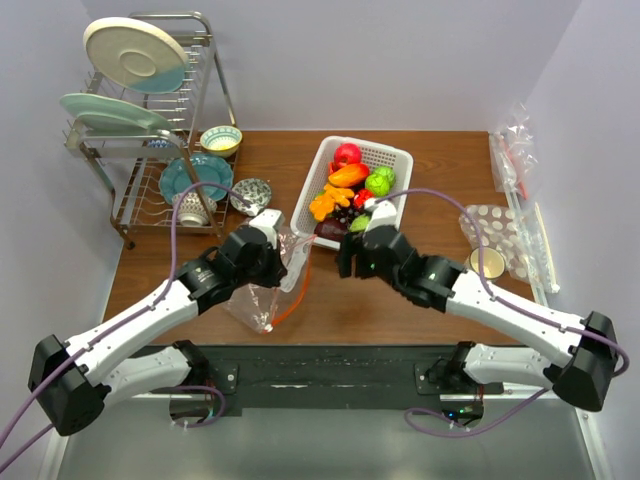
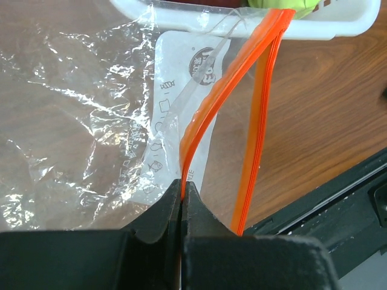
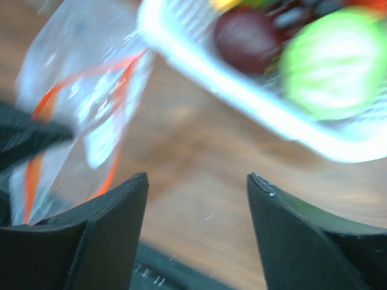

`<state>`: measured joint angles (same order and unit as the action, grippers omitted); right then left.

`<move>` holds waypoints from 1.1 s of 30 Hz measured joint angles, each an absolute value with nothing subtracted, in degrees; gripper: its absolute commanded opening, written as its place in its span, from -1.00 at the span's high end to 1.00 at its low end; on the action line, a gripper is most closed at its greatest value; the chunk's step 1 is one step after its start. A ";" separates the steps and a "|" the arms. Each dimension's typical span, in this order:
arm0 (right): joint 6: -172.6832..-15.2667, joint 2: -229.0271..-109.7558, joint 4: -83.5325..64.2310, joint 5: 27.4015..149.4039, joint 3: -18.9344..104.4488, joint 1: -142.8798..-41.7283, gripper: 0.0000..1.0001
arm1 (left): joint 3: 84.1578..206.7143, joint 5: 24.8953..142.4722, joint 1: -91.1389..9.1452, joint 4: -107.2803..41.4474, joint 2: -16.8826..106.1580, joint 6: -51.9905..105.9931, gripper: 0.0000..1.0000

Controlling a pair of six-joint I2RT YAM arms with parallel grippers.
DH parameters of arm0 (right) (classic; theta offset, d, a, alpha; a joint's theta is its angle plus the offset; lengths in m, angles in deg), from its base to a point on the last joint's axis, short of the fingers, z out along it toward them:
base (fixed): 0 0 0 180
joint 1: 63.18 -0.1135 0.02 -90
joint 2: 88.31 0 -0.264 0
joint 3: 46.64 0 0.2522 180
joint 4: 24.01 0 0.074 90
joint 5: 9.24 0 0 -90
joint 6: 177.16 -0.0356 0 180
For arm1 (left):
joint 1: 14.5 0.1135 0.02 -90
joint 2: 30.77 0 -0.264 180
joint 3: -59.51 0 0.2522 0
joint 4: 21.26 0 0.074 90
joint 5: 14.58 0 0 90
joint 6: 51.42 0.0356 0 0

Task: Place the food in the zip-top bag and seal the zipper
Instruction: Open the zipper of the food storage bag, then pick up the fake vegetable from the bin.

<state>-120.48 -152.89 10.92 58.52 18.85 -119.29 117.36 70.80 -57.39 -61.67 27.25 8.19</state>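
Observation:
The clear zip-top bag [image 1: 262, 292] is held up over the wooden table, left of the white basket [image 1: 322, 165], with its mouth gaping. My left gripper [image 1: 288, 262] is shut on one lip of the orange-red zipper [image 2: 208, 112]; the other lip [image 2: 260, 121] hangs free beside it. The bag's crinkly body [image 2: 84, 121] spreads to the left. My right gripper [image 1: 344, 264] is open and empty, hovering over bare table between the bag [image 3: 91, 103] and the basket [image 3: 242, 90]. The basket holds food: a red apple [image 1: 347, 153], orange pieces [image 1: 347, 175], a green fruit [image 3: 332, 60] and a dark red one [image 3: 245, 36].
A metal dish rack [image 1: 150, 130] with plates stands at the back left, with bowls [image 1: 221, 139] beside it. Clear packets [image 1: 515, 140], a dotted sheet [image 1: 495, 225] and a paper cup [image 1: 487, 262] lie at the right. A black strip [image 1: 330, 365] runs along the near edge.

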 measured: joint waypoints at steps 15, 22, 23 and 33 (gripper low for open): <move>-112.79 -169.74 17.76 55.24 33.36 -107.51 -0.97 | 115.09 71.59 -57.39 -58.44 25.66 8.23 1.00; -111.94 -179.57 19.29 54.30 37.49 -105.42 -0.97 | 115.09 70.93 -57.39 -58.46 25.26 8.23 1.00; -111.83 -180.75 19.32 54.24 37.75 -105.13 -0.97 | 115.09 70.78 -57.39 -58.46 25.24 8.25 1.00; -111.78 -189.93 19.53 50.11 41.58 -103.03 -0.55 | 115.09 70.67 -57.39 -58.57 25.26 9.28 1.00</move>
<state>-111.78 -189.93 19.53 50.11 41.58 -103.03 115.09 70.67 -57.39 -58.57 25.26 9.28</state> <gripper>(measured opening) 0.975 0.021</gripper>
